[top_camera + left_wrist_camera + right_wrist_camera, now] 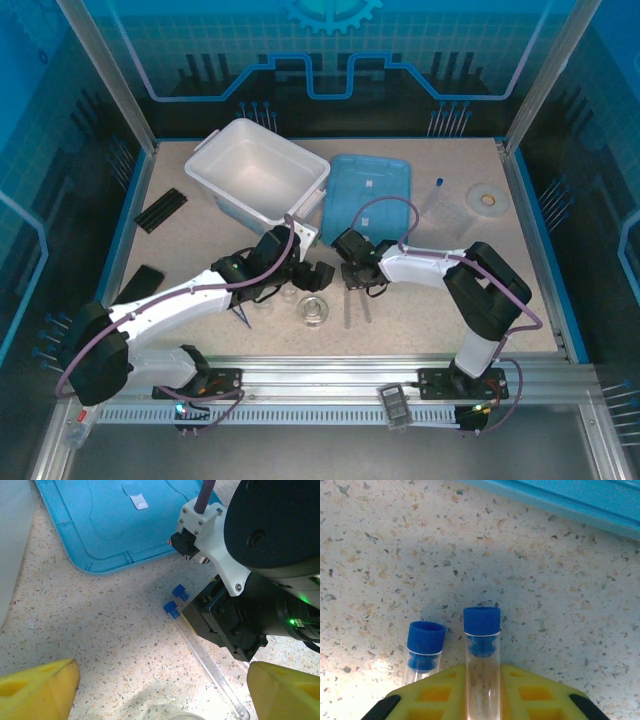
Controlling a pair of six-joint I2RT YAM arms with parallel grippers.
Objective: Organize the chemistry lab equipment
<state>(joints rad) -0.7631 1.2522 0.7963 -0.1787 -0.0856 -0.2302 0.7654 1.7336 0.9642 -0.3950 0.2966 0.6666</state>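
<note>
the right gripper (482, 676) sits at the bottom middle of its wrist view, narrow, with its yellow pads (432, 694) against both sides of the gripped tube (481, 647). this is a slim clear tube with a blue cap, and the cap points up the frame, clear of the pads. the second tube (425, 642) lies just left of it, outside the pads. its cap is a little lower in the frame, and the 2 tubes run nearly parallel on the speckled table (560, 605). an edge of the blue lid (570, 495) crosses the upper right corner.

in the left wrist view the left gripper (160, 692) is wide, with 1 yellow finger (35, 692) in each bottom corner and nothing between them. the right arm's wrist fills the right side. both blue caps show at the centre. the gripped tube (181, 591) disappears under the right gripper's black body, while the second tube (205, 655) runs down to the lower right. the blue lid (100, 530) lies flat at upper left.

from the top view, the left gripper (318, 274) and right gripper (352, 284) are close together at the centre. the 2 tubes show faintly just below the right one. a round glass dish (312, 310) stands below the left gripper, and blue tweezers (243, 318) lie further left. the white bin (262, 180) and blue lid (368, 190) sit above. a third tube (437, 192) lies right of the lid, near a white tape ring (487, 198). a black ridged strip (161, 209) lies at left.
</note>
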